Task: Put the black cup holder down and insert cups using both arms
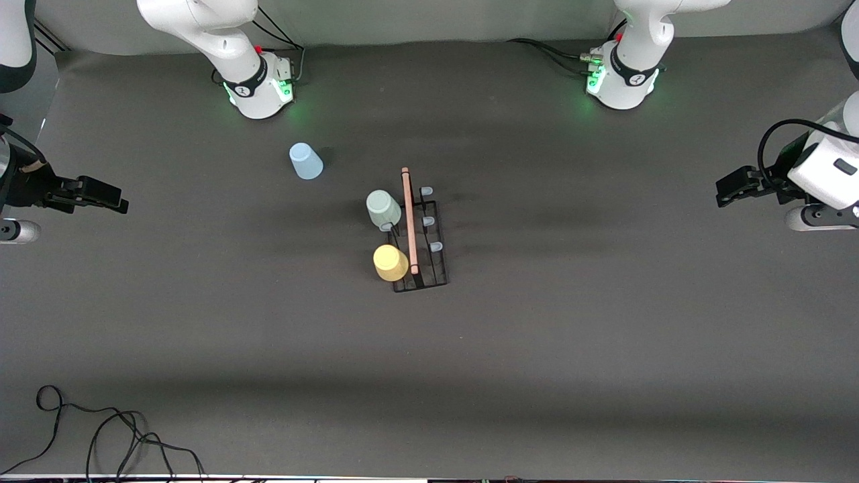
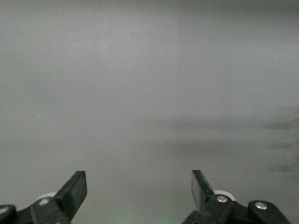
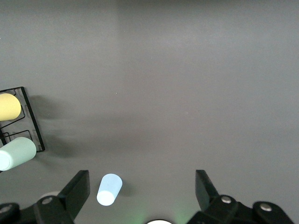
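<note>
The black cup holder (image 1: 429,272) stands mid-table with its light-wood rod (image 1: 408,221) on top. A grey-green cup (image 1: 383,208) and a yellow cup (image 1: 390,262) sit on prongs on its side toward the right arm's end. Three capped prongs (image 1: 428,221) on its side toward the left arm's end are bare. The light blue cup (image 1: 306,161) stands upside down on the table, farther from the front camera. My right gripper (image 1: 117,200) is open and empty at the right arm's end; its wrist view shows the blue cup (image 3: 109,189), both racked cups and the rack (image 3: 32,121). My left gripper (image 1: 721,191) is open and empty at the left arm's end.
The two green-lit arm bases (image 1: 258,90) (image 1: 621,84) stand at the table's edge farthest from the front camera. A loose black cable (image 1: 100,436) lies at the near edge toward the right arm's end. The left wrist view shows only bare grey table (image 2: 149,93).
</note>
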`<action>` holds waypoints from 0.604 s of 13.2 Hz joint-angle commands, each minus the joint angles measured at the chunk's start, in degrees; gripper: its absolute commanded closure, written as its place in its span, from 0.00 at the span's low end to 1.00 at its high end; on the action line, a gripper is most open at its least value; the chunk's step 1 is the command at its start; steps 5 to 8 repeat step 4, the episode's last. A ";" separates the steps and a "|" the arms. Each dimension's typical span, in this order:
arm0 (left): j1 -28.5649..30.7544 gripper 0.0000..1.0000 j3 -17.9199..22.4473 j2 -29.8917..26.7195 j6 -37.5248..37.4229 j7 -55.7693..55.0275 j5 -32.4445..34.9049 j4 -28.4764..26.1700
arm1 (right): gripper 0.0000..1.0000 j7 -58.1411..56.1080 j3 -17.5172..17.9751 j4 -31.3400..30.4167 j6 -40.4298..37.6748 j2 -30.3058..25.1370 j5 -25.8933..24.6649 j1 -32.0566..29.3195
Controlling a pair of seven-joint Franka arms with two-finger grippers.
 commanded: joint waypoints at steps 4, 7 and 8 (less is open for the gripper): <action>-0.61 0.00 0.52 -0.29 -0.54 0.44 -0.24 -0.19 | 0.00 -0.98 -0.01 -1.27 0.53 -1.34 -1.06 -0.60; -0.61 0.00 0.52 -0.29 -0.54 0.44 -0.24 -0.19 | 0.00 -0.98 -0.01 -1.27 0.53 -1.34 -1.06 -0.60; -0.61 0.00 0.52 -0.29 -0.54 0.44 -0.24 -0.19 | 0.00 -0.98 -0.01 -1.27 0.53 -1.34 -1.06 -0.60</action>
